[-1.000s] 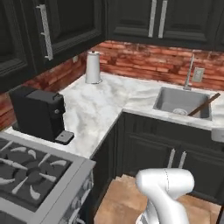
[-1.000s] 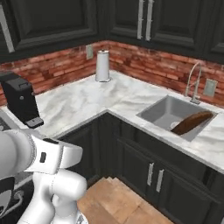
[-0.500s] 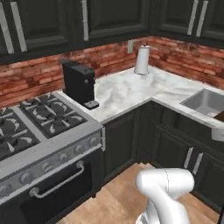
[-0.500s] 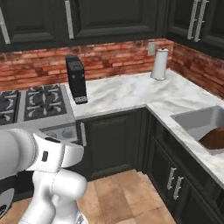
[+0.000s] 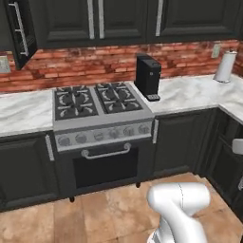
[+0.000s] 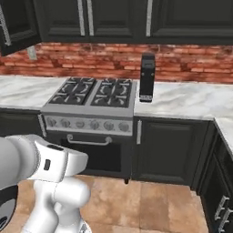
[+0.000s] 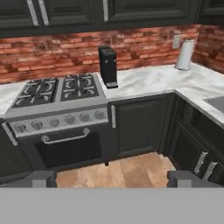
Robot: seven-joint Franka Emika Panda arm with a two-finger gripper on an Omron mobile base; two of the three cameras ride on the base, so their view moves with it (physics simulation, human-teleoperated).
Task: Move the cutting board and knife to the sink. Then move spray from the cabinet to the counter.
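Kitchen facing a steel gas stove (image 5: 99, 102) set in the white marble table (image 5: 190, 95); claw (image 7: 111, 178) hanging spread and empty. An open dark charcoal wall cabinet (image 5: 21, 33) is waiting upper left; fetching the spray seems to be remaining, the bottle itself hidden

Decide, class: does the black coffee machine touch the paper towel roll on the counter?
Apart. The hand view shows the coffee machine beside the stove and the paper towel roll near the corner, with bare marble counter between them.
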